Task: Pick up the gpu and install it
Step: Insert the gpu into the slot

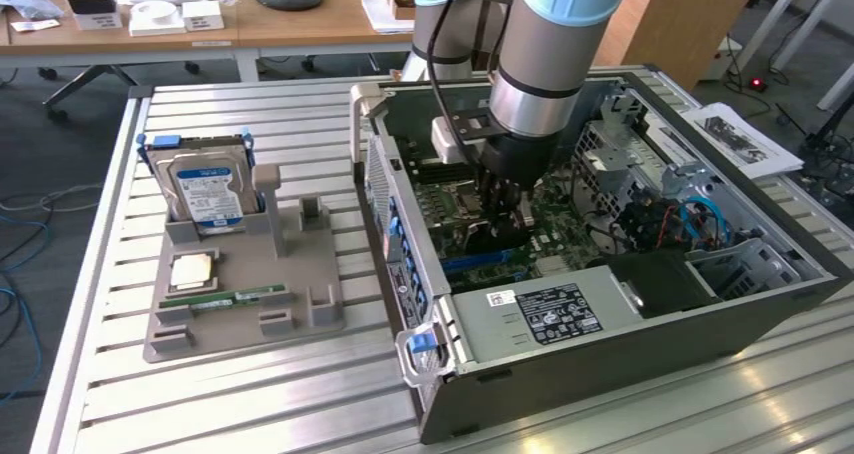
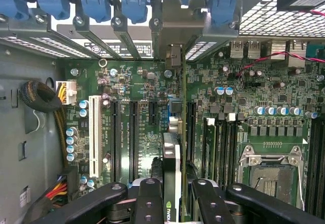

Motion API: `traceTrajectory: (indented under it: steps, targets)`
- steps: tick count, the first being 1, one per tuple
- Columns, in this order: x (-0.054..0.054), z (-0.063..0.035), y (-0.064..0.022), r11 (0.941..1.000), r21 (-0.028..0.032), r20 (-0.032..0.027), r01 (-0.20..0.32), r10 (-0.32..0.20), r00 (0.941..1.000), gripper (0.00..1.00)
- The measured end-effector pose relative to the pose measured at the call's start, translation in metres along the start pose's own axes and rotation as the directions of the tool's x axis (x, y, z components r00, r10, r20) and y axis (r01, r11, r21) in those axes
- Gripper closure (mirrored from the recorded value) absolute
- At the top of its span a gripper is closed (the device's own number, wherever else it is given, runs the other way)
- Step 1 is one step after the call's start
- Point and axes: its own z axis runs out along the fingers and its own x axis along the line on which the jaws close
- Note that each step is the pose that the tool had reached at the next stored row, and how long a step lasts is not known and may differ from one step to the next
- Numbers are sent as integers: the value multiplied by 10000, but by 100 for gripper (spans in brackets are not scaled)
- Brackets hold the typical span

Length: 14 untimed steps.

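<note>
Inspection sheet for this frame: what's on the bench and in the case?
Surface: slatted metal table, carrying an open computer case.
Job's things: gpu edge-on over the slots of the motherboard, not seen seated.
Clutter: grey tray with hard drive, memory stick, processor.
Grippers: gripper shut on the gpu.
Cables: blue cables in the case; braided bundle beside the motherboard.
Surroundings: wooden desks, a printed sheet.

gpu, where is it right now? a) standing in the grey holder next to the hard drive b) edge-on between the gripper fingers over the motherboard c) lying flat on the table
b: the gpu stands edge-on in the gripper, above the motherboard slots inside the open case.
</note>
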Motion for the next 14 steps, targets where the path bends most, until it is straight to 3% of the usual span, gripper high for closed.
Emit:
traceTrajectory:
  steps: [14]
  targets:
    - [0, 34, 0, 10000, 2, 4, 0, 0, 10000, 73]
